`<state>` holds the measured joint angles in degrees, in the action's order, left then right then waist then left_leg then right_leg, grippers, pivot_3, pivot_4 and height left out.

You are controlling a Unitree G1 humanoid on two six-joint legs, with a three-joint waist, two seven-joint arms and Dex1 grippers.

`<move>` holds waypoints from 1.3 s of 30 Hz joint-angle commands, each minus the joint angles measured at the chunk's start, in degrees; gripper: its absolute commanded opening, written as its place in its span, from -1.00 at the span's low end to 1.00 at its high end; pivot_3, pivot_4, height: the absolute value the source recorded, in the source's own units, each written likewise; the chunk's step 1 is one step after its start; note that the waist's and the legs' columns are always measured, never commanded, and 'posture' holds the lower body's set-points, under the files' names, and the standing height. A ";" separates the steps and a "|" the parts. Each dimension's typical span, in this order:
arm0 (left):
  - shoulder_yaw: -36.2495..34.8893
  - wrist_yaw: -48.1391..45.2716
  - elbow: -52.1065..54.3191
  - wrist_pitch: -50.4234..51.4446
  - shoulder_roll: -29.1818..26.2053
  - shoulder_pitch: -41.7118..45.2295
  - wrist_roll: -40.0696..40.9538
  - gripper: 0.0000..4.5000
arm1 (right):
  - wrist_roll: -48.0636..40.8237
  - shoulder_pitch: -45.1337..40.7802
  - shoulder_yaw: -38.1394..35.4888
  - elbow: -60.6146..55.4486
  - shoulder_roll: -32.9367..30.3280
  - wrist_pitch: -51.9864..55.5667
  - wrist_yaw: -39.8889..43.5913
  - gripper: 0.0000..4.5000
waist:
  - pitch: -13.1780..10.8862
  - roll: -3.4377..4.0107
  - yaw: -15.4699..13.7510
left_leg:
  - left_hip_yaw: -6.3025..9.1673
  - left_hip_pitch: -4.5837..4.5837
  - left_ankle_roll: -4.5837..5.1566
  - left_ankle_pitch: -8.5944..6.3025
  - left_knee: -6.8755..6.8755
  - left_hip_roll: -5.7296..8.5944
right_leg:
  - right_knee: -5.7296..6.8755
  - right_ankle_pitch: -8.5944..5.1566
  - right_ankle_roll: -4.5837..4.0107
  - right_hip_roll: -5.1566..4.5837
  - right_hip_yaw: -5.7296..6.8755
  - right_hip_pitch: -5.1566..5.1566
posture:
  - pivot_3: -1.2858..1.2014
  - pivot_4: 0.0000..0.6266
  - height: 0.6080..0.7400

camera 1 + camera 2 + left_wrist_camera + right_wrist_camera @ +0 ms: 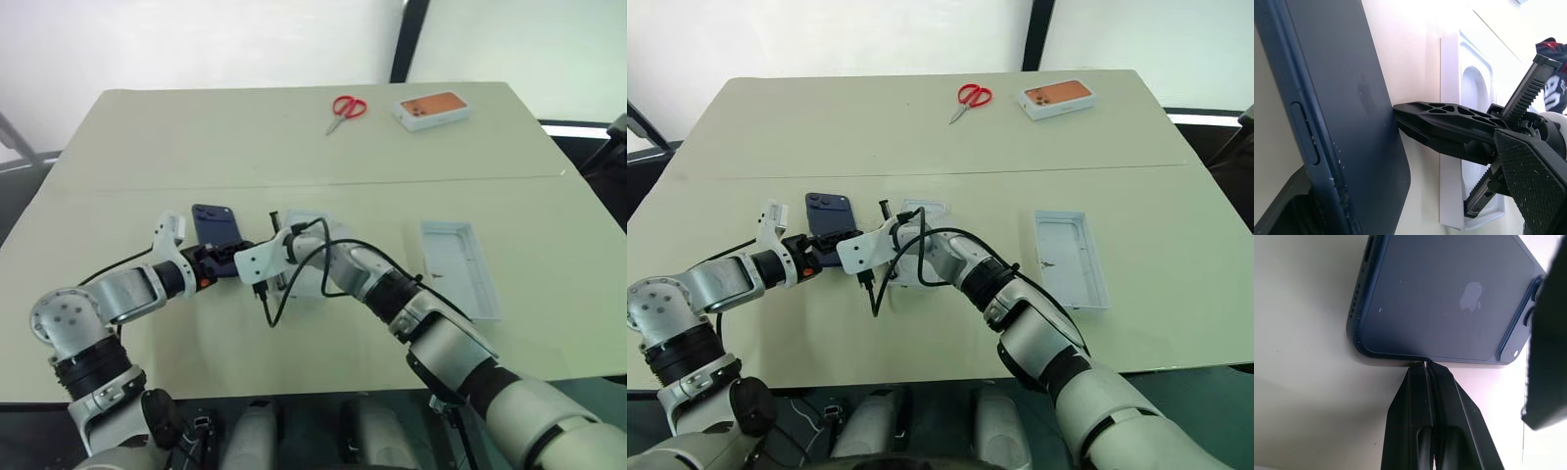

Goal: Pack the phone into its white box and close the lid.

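Observation:
The dark navy phone (215,227) lies back-up left of the table's middle, camera cluster at its far end. My left gripper (217,257) stands open around the phone's near end, and the phone rests against one finger (1283,205). My right gripper (1426,366) is shut, its tips touching the phone's long edge. Just right of the phone, the white box (1449,147) carries a white insert with an oval recess (1476,93) and is mostly covered by my right arm. The lid (458,266) lies open side up, pale inside, at the right.
Red scissors (346,108) and a smaller white box with an orange phone picture (432,109) lie at the far side of the table. A black cable (274,304) loops down from my right wrist onto the table.

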<state>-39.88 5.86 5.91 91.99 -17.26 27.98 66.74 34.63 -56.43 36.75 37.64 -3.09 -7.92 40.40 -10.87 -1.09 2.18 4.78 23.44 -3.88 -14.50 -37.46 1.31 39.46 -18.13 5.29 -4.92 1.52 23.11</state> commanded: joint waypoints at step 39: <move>-7.96 3.15 -2.00 -1.86 -0.56 1.95 -0.32 -0.77 | 0.00 2.18 0.69 -5.36 -0.63 0.51 1.92 -1.00 | 0.01 -0.02 0.25 | 0.00 0.00 -0.04 0.02 0.06 -0.02 | 0.00 0.00 0.00 0.00 0.00 0.05 | 0.03 -0.52 0.37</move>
<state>-46.66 9.06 3.06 90.57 -17.72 28.99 64.49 34.74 -54.51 36.88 34.34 -3.62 -7.51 41.55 -10.86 -1.11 2.42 4.78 23.44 -3.92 -14.47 -37.40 1.30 39.46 -18.13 5.29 -4.92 1.52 23.16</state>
